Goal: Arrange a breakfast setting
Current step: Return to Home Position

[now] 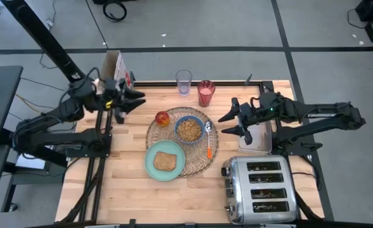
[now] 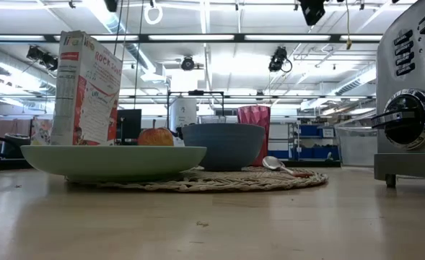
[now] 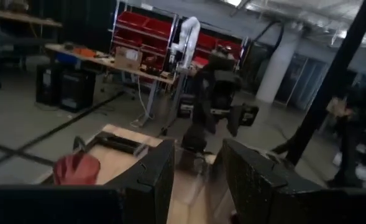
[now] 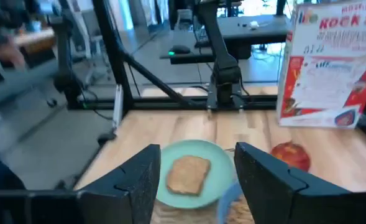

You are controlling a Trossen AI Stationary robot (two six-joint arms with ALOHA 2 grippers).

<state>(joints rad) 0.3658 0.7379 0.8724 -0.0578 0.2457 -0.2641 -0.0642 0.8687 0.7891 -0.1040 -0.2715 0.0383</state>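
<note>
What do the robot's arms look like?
Both arms are black, built of slim jointed segments. The left end effector and right end effector each carry two broad dark fingers. A small green light shows on the right arm.

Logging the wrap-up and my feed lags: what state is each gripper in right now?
Left gripper: open, empty, left of the placemat.
Right gripper: open, empty, right of the placemat.

On the placemat [image 1: 195,155] mid-tabletop [image 1: 129,196], the bowl [image 1: 189,128] sits between apple [image 1: 162,118] at left and spoon [image 1: 208,136] at right, the plate [image 1: 149,161] with toast [image 1: 165,161] in front, a glass of drink [image 1: 206,92] and an empty glass [image 1: 183,82] behind, a cereal box [image 1: 115,66] at the back-left corner and a toaster [image 1: 260,189] at the front-right corner.
</note>
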